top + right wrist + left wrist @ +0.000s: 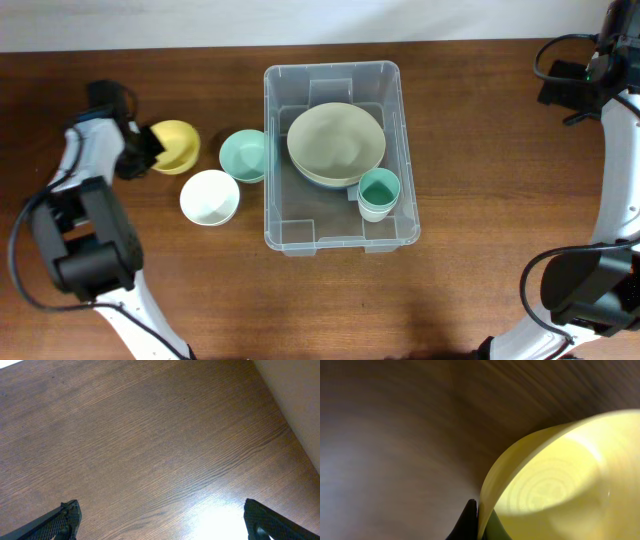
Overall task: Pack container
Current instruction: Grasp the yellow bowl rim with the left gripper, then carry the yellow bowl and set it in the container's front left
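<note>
So both arms look the same: the left arm (pixel 88 215) and right arm (pixel 622 175) have white rounded links with chunky black joint housings in between. A thin black cable (pixel 18 255) loops off the left one, and another black cable (pixel 552 58) curls near the right one's top end. The left gripper (pixel 148 150) is all black. Up close, the right fingers (pixel 65 519) are black with a fine grid texture on the inside faces.

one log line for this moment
left fingers: shut on yellow plastic bowl rim | right fingers: open, empty | clear rectangular plastic tub: beige bowl, teal cup inside | mint bowl, white bowl: outside
</note>
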Action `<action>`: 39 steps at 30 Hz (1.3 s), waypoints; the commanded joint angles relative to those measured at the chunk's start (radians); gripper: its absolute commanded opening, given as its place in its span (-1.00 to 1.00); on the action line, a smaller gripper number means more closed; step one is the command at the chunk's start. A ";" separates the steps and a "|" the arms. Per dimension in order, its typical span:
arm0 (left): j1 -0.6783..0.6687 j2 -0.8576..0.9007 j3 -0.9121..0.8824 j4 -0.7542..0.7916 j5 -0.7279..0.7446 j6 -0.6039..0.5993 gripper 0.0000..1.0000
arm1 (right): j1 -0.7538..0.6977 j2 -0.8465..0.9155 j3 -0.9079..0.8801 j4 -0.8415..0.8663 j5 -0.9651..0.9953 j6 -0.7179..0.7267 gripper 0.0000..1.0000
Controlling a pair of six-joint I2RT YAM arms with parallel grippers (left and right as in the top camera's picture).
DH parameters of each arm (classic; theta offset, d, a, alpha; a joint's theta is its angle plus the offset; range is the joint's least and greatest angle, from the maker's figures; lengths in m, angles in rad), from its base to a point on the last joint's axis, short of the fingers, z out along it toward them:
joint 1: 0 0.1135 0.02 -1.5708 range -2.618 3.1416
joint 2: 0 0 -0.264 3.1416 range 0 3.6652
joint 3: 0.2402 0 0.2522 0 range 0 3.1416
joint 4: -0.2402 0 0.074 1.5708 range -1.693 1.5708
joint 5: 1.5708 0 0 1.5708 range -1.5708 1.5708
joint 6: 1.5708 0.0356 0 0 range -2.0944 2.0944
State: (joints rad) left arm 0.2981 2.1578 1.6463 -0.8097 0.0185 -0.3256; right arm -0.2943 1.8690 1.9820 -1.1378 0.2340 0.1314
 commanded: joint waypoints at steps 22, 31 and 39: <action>-0.537 -0.484 0.035 -0.274 0.150 0.267 -0.99 | -0.001 0.002 0.000 0.000 -0.002 0.008 0.98; -0.618 -0.484 0.014 -0.407 0.150 0.266 -0.99 | -0.001 0.002 0.000 0.000 -0.002 0.008 0.98; -0.676 -0.484 -0.132 -0.342 0.151 0.247 -0.98 | -0.001 0.002 0.000 0.000 -0.002 0.008 0.98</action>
State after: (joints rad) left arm -0.3492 1.6756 1.5749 -1.1782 0.1600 -0.0715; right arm -0.2943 1.8694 1.9820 -1.1378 0.2340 0.1322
